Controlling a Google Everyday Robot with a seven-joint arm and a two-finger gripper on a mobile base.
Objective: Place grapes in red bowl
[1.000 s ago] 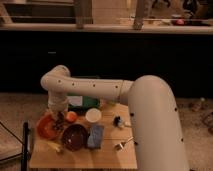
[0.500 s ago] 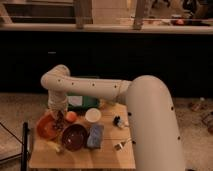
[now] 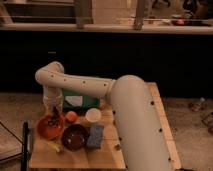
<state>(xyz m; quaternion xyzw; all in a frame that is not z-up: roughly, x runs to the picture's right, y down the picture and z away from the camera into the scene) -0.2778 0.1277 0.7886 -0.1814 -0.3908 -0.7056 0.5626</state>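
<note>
The red bowl (image 3: 49, 128) sits at the left of the wooden table (image 3: 107, 156). My gripper (image 3: 53, 118) hangs straight down over the bowl's back edge, at the end of the white arm (image 3: 80, 85). A small dark bunch, the grapes (image 3: 53, 121), shows at the fingertips, over the bowl's floor. I cannot tell whether they rest in the bowl or are still held.
A dark maroon bowl (image 3: 75, 137) stands right of the red bowl. An orange fruit (image 3: 71, 116), a white cup (image 3: 93, 115), a blue sponge-like block (image 3: 95, 136) and a green box (image 3: 80, 101) lie close by. A yellow item (image 3: 54, 146) lies near the front edge.
The gripper has shifted slightly left and back, from the red bowl's right side to over its back edge.
</note>
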